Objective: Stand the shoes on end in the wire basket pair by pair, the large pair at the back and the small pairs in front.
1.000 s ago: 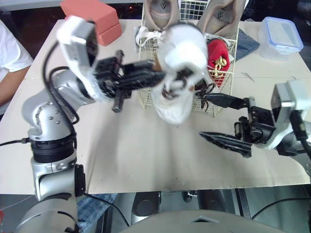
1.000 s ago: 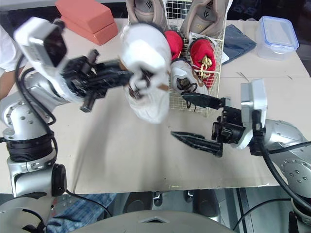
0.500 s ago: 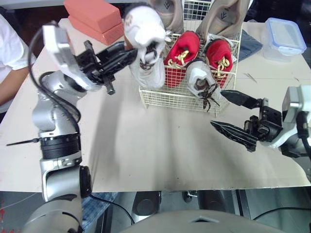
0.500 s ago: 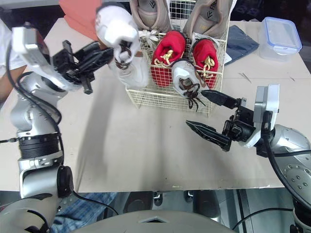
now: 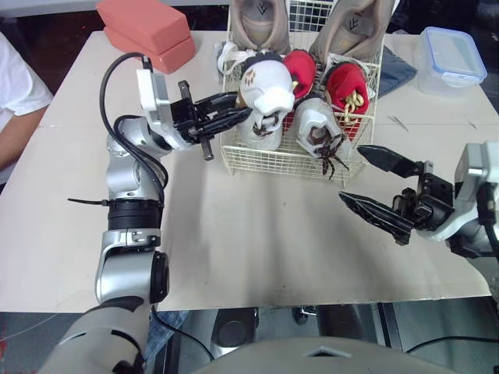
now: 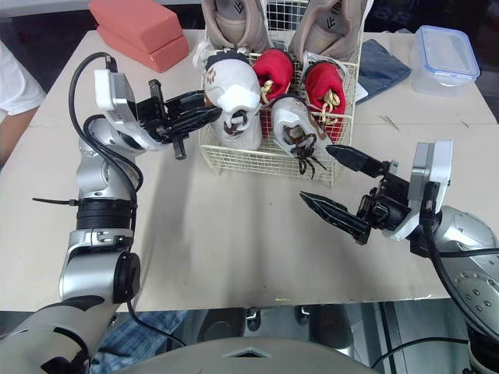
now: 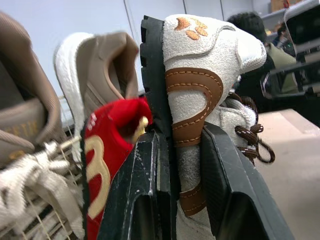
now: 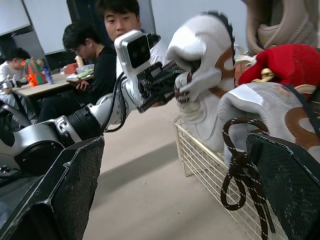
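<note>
Left claw (image 5: 243, 109) is clamped on a white shoe (image 5: 265, 86) with brown trim, one finger against the sole and the other on the upper. That shoe is being lowered on end into the front left corner of the wire basket (image 5: 273, 160), just beside its white mate (image 5: 316, 128), whose brown laces (image 5: 327, 156) spill over the basket's front wall. Two red shoes (image 5: 300, 66) stand behind them, and two big tan shoes (image 5: 257, 19) fill the basket's back. Right claw (image 5: 352, 176) hangs over the bench (image 5: 234, 241) in front of the basket's right corner, fingers wide apart.

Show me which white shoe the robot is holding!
The white shoe at the wire basket's front left, clamped in the left gripper. The other white shoe stands free, its brown laces dangling.
</note>
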